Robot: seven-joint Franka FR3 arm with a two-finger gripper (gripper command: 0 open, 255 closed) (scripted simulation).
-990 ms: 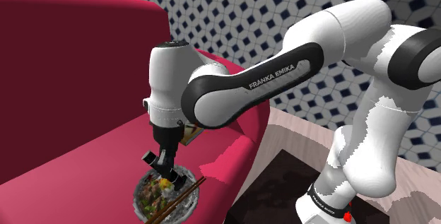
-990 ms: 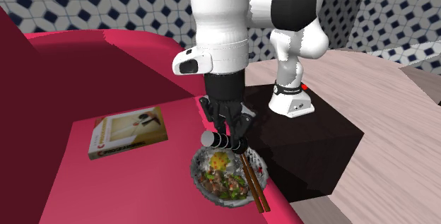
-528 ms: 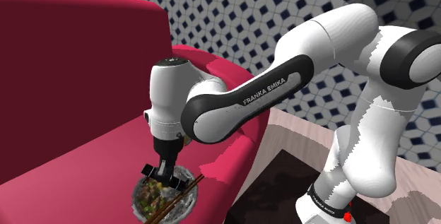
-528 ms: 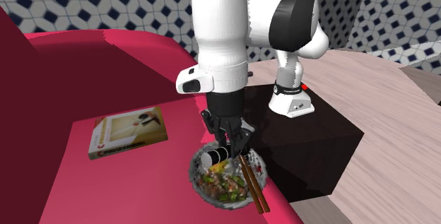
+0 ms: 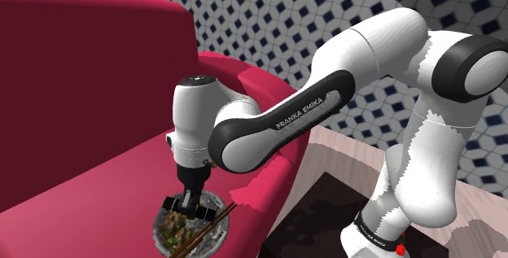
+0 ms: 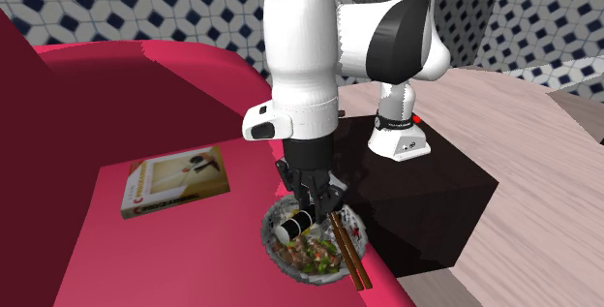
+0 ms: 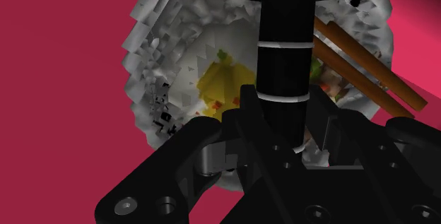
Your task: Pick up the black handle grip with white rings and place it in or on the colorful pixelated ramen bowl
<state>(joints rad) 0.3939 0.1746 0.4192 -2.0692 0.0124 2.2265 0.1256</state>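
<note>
Gripper (image 5: pixel 190 203) points straight down from the white arm (image 5: pixel 277 122), tip low over the ramen bowl (image 5: pixel 157 225), which sits directly beneath it on the red sofa seat (image 5: pixel 98 175). Handle grip (image 5: pixel 172 204) lies crosswise at the fingertips, a dark bar just above the bowl's contents. Brown chopsticks (image 5: pixel 216 219) rest across the rim, beside the gripper toward the stand.

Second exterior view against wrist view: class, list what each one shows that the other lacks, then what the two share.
Second exterior view: the book on the red sofa, the white arm and its dark stand. Wrist view: two white rings around the handle grip, with yellow filling beneath it. Shared: grip, ramen bowl, chopsticks, sofa.
</note>
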